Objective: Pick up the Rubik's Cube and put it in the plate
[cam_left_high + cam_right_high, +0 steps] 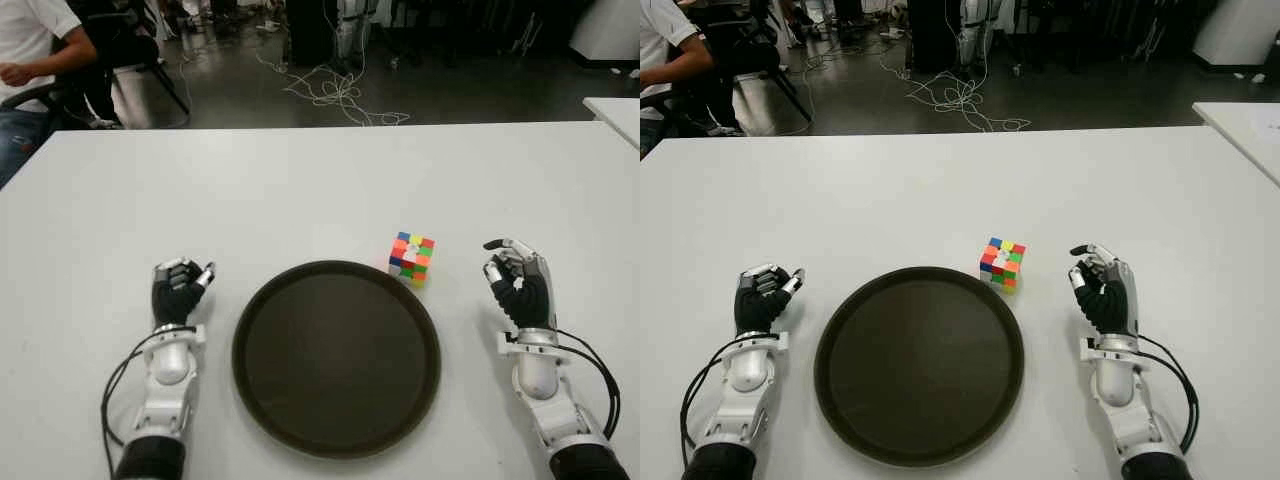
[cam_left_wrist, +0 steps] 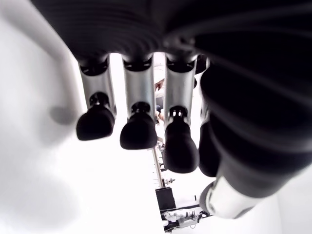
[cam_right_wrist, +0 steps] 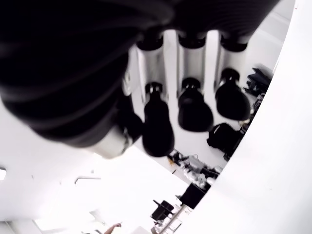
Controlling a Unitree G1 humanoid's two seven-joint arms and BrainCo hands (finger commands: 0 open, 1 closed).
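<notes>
White and wide, the table [image 1: 300, 180] fills most of the view, and behind it is a dark floor with a tangle of cables [image 1: 335, 95]. At the far left a person [image 1: 30, 50] sits on a chair, cut off by the edge, so only an arm, a white shirt and jeans show. More things stand at the back of the room, but they are too dark to make out. On the left side of the table is the left hand [image 1: 178, 288], just beside the plate, palm turned inward, with its fingers [image 2: 139, 131] loosely curled and holding nothing. In the middle sits the big, round, dark plate [image 1: 270, 400]. The cube [image 1: 412, 258] sits on the table just past the far right rim of the plate, very near it or touching it, not in it. To the right of the cube, apart from it, is the right hand [image 1: 518, 280], its fingers [image 3: 194, 109] also loosely curled with nothing in them.
</notes>
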